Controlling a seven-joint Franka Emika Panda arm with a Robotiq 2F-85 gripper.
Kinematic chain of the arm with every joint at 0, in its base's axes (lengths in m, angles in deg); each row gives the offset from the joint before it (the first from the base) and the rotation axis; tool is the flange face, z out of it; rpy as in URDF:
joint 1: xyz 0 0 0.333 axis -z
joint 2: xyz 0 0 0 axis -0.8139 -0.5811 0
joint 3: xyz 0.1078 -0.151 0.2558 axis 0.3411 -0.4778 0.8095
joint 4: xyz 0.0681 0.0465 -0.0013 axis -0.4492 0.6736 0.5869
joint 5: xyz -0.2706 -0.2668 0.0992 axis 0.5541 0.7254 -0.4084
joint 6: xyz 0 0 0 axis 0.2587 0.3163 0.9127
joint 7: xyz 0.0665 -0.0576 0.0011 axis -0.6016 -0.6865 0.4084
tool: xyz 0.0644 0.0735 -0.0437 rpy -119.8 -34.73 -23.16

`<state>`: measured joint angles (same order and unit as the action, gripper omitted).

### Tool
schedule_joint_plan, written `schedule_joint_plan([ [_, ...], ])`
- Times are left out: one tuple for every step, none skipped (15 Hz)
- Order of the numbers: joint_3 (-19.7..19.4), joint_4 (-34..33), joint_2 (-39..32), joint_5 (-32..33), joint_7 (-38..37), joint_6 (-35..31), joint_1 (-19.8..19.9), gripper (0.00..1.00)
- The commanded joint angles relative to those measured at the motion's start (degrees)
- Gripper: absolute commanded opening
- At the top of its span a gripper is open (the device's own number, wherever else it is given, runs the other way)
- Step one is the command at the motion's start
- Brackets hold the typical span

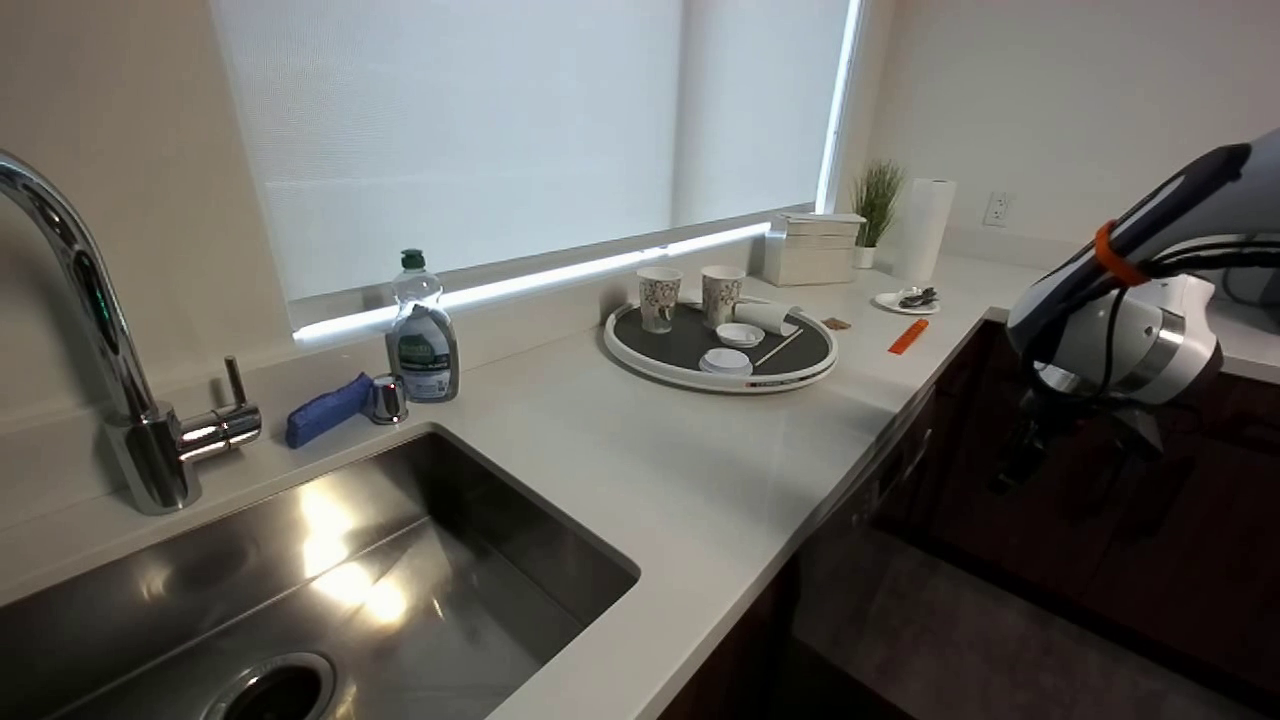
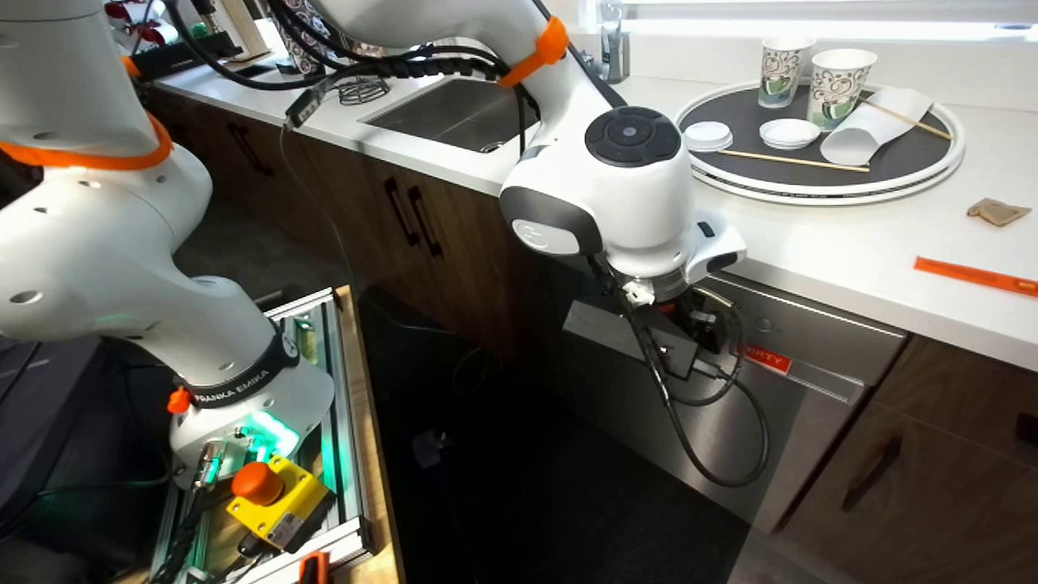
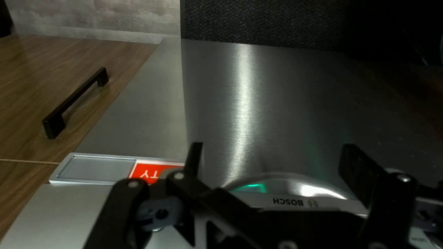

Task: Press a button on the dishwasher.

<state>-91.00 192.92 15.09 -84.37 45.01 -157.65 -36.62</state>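
Nearest in the wrist view, the gripper [image 3: 273, 162] hung with its jaws wide apart; beyond it stood the steel dishwasher [image 3: 214, 103], its red sign [image 3: 145, 172] partly hidden.

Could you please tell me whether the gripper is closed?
No, the gripper stands open, its fingers wide apart in the wrist view.

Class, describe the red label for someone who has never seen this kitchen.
In an exterior view, find the white counter, then the steel dishwasher beneath it. High on its front, the label sits in a silver holder. Red, with white wording ending in TY, it stands out from the grey steel.
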Motion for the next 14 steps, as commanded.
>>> schedule_joint_plan([
  [-3.2,4.1,3.6,3.3,-5.4,-1.9,-3.4,1.00],
  [-3.6,4.5,4.1,3.7,-6.0,-1.8,-3.8,1.00],
  [-4.1,5.0,4.7,4.2,-7.0,-1.9,-4.3,1.00],
  [-4.6,5.4,5.2,4.5,-7.7,-2.0,-4.8,1.00],
  [-4.9,5.9,5.8,4.6,-8.2,-2.0,-5.1,1.00],
  [-5.2,6.5,6.4,4.7,-8.9,-2.5,-5.5,1.00],
  [-5.3,7.1,7.2,4.5,-9.0,-2.6,-5.7,1.00],
  [-5.3,7.8,7.9,4.3,-9.2,-3.2,-5.8,1.00],
  [-5.4,8.4,8.5,4.4,-9.6,-3.4,-6.0,1.00],
  [-5.5,9.0,9.0,4.4,-10.1,-4.3,-6.3,1.00],
  [-5.6,9.8,9.5,4.3,-10.5,-5.4,-6.5,1.00],
  [-5.6,10.4,10.0,4.2,-10.7,-6.0,-6.6,1.00],
  [-5.6,11.0,10.4,4.1,-11.1,-7.0,-6.8,1.00],
  [-5.5,11.5,10.8,4.0,-11.4,-7.5,-6.8,1.00],
])
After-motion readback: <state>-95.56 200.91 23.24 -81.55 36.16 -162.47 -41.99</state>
